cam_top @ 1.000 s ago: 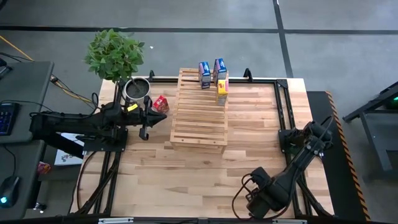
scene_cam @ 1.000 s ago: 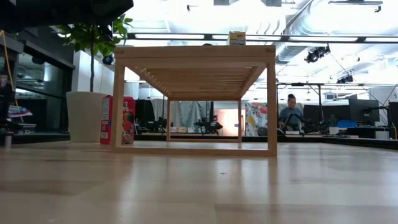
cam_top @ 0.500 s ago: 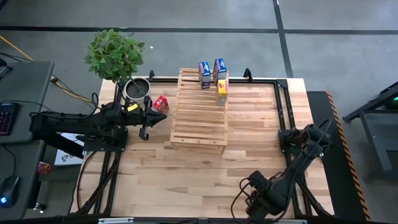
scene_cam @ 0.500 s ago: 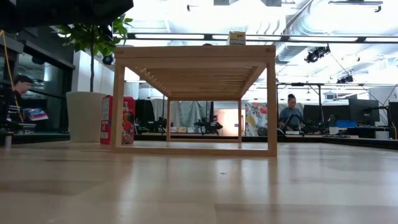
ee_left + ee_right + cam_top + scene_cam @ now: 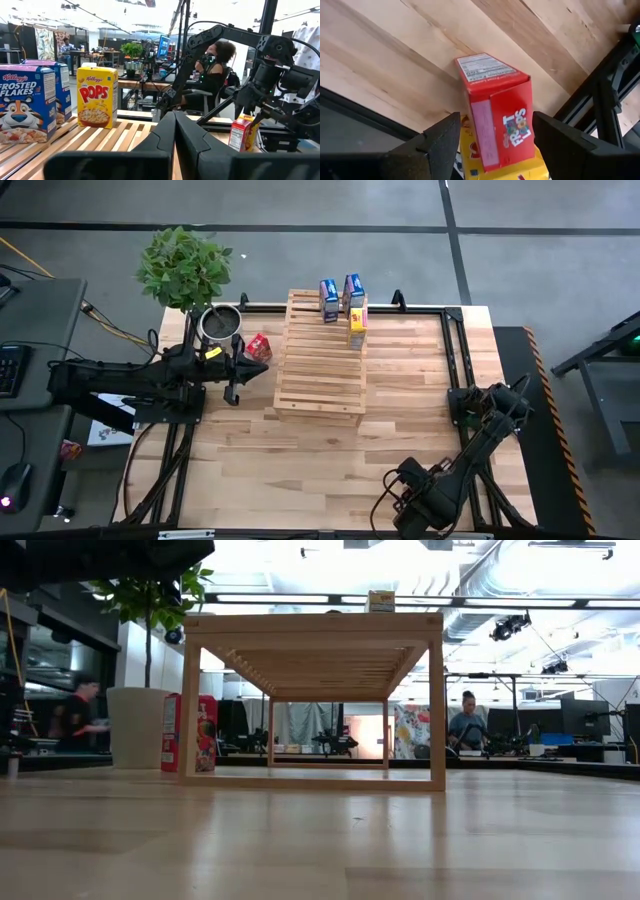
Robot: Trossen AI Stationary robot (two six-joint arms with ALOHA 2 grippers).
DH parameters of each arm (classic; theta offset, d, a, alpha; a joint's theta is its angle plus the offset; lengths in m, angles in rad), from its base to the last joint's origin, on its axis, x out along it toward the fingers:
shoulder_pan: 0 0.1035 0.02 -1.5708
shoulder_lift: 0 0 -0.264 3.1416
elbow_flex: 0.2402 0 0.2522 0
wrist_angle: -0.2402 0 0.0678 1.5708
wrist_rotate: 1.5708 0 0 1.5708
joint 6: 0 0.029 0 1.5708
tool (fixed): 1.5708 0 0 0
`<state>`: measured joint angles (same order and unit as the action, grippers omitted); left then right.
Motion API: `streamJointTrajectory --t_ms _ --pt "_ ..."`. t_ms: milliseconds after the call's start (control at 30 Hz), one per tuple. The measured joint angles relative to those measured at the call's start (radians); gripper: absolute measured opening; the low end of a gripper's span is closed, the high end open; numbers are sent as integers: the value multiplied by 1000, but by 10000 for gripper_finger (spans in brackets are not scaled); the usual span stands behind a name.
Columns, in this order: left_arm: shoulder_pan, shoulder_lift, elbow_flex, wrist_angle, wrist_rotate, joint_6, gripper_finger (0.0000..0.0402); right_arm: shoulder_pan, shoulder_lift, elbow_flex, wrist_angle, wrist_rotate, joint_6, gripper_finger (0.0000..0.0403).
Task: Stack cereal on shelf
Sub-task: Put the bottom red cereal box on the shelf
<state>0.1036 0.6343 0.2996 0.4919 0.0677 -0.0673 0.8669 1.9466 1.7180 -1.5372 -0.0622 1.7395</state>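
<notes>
Plank tabletop carries the slatted wooden shelf at its centre-rear, with an open workshop visible behind it in the low view.

Right gripper: positioned at the near edge of the table on the right side. Its fingers stand wide apart, one on each side of a red cereal box. The box sits between the fingers beside a yellow box; contact between fingers and box cannot be confirmed.

Left gripper: fully closed, fingers pressed together, holding nothing. It is located just left of the shelf, extended from the left arm at the table's left edge.

Cereal on the shelf: two blue boxes stand upright at the rear of the shelf, and a yellow-orange box stands just in front of them. A second red box stands on the tabletop beside the shelf's left side, near a potted plant.
</notes>
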Motion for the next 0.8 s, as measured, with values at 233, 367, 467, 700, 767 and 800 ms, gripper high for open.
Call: streamJointTrajectory --t_ms 233,367,467,700,767,800 --pt "0 0 0 -1 0 0 0 0 36 0 -27 -27 -19 241" --pt "0 0 0 -1 0 0 0 -1 44 0 -27 -36 -20 240" --pt "0 0 0 -1 0 0 0 0 43 0 -19 -37 -21 236" --pt "0 0 0 -2 0 0 0 -2 42 2 -14 -34 -43 224" --pt "0 0 0 -2 0 0 0 -3 42 2 -16 -45 -43 222" --pt "0 0 0 -2 0 0 0 -3 42 2 -18 -52 -43 222"
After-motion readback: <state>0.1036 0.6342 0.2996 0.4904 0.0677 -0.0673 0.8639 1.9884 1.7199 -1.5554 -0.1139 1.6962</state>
